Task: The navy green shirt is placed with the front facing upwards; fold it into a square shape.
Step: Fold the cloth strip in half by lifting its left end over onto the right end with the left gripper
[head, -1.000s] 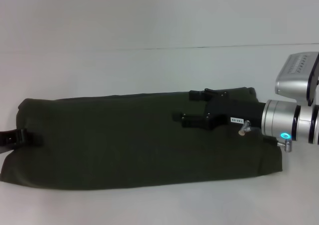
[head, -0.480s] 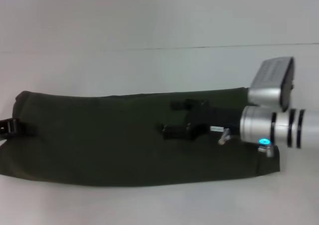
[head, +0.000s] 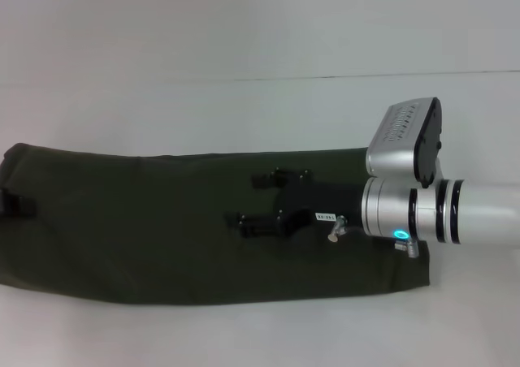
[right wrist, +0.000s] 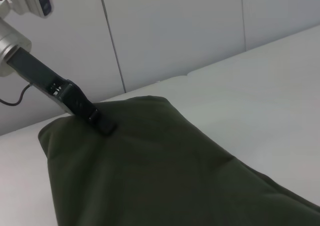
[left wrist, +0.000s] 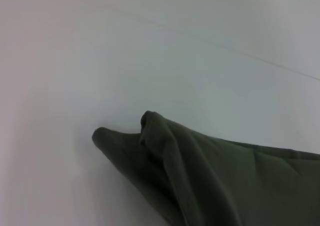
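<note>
The navy green shirt (head: pixel 162 237) lies as one long folded strip across the white table, plain green side up. My right gripper (head: pixel 242 199) reaches in from the right over the middle of the strip, its two black fingers (head: pixel 276 176) spread apart and open with nothing between them. At the strip's far left end my left gripper (head: pixel 16 203) is shut on the cloth. The right wrist view shows that left gripper (right wrist: pixel 100 121) clamped on the shirt (right wrist: pixel 150 171) at its far edge. In the left wrist view a pinched corner of the shirt (left wrist: pixel 225 181) stands up off the table.
The white table (head: pixel 244 115) stretches beyond the shirt at the back and along the front edge. A pale panelled wall (right wrist: pixel 175 31) rises behind the table in the right wrist view.
The whole shirt has slid to the left with my left gripper, whose hold is now at the picture's left edge. My right gripper has moved farther left over the strip, still open.
</note>
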Robot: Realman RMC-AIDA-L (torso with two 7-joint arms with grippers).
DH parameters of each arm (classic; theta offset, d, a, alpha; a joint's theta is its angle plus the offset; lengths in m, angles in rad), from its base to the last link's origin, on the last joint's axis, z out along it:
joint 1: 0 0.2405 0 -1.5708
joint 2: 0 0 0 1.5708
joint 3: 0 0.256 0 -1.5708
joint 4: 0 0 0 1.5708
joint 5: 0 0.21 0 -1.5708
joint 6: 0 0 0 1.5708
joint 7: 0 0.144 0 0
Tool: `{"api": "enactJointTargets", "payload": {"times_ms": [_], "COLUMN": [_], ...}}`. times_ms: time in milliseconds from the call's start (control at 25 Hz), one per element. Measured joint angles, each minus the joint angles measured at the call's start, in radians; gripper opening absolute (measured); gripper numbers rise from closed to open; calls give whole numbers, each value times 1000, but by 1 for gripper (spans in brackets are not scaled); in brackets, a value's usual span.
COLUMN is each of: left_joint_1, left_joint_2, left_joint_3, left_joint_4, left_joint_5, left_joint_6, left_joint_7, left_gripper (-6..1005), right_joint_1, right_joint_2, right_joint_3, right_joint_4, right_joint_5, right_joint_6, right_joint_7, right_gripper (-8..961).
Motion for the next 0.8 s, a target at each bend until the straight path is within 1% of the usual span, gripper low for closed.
{"api": "enactJointTargets", "payload": {"times_ms": [200, 280, 640, 760, 800], "left_joint_1": [0, -3, -6, -7, -8], "left_joint_2": [1, 0, -7, -14, -26], "left_joint_3": [-2, -2, 4, 10, 15], "left_joint_4": [2, 2, 14, 9, 7], "left_joint_5": [-23, -55, -275, -327, -357], "left_joint_6": [23, 49, 164, 187, 202], "left_joint_7": [6, 6, -1, -3, -3], "left_gripper": [79, 78, 77, 77, 77], "right_joint_1": [13, 15, 14, 25, 28], "right_joint_2": [0, 0, 0, 3, 4], "right_joint_3": [-7, -7, -24, -24, -23], "right_joint_4": [14, 21, 47, 77, 85], "right_joint_5": [-1, -3, -6, -4, -4], "right_joint_6": [24, 34, 60, 93, 101], "right_joint_7": [0, -1, -22, -58, -66], "right_gripper": [916, 916, 914, 913, 912]}}
